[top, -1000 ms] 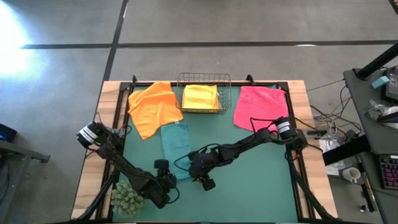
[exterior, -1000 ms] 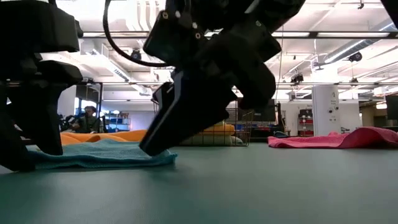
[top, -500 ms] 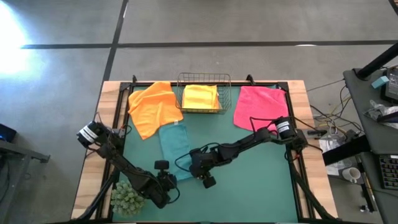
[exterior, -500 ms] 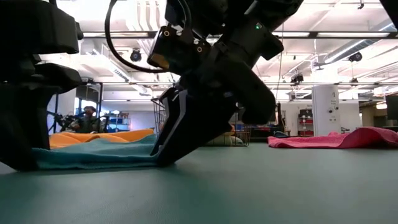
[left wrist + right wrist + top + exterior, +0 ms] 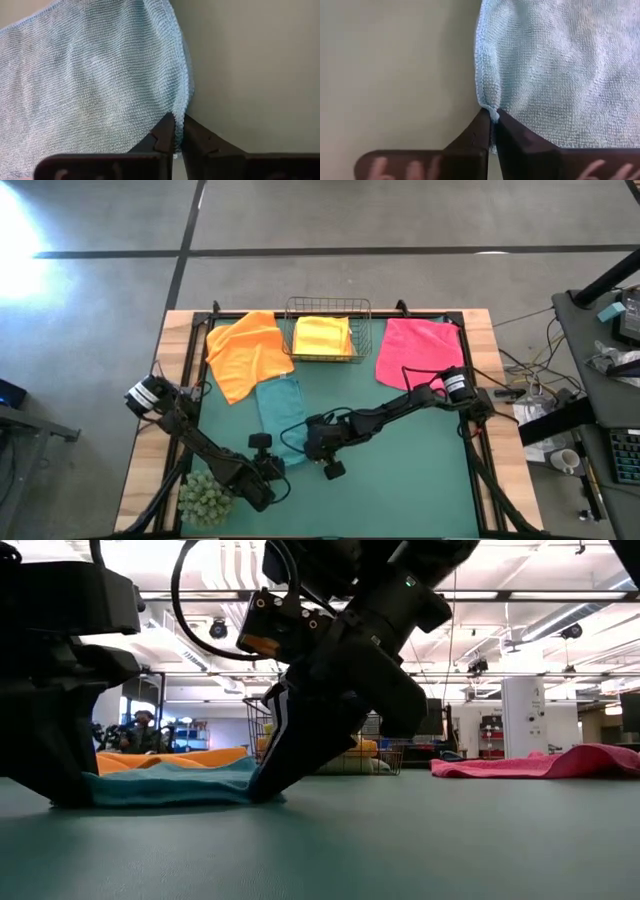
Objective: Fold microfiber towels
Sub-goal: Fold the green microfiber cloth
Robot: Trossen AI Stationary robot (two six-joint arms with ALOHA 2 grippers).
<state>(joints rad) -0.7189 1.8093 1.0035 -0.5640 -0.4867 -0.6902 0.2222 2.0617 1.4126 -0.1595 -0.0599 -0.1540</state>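
Both grippers are clamped on the teal towel (image 5: 281, 416): left gripper (image 5: 178, 131) pinches one near corner, right gripper (image 5: 491, 120) the other. Beyond them lie an orange towel (image 5: 247, 353), probably the yellow towel (image 5: 322, 335) in the wire basket (image 5: 329, 306), and the pink towel (image 5: 414, 348).

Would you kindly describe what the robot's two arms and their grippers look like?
Both arms are black and slim, with jointed links. The left arm and right arm each carry a silver-and-black cylinder near the base. A black cable loops beside the right gripper. The wrist views show dark, wedge-shaped fingers.
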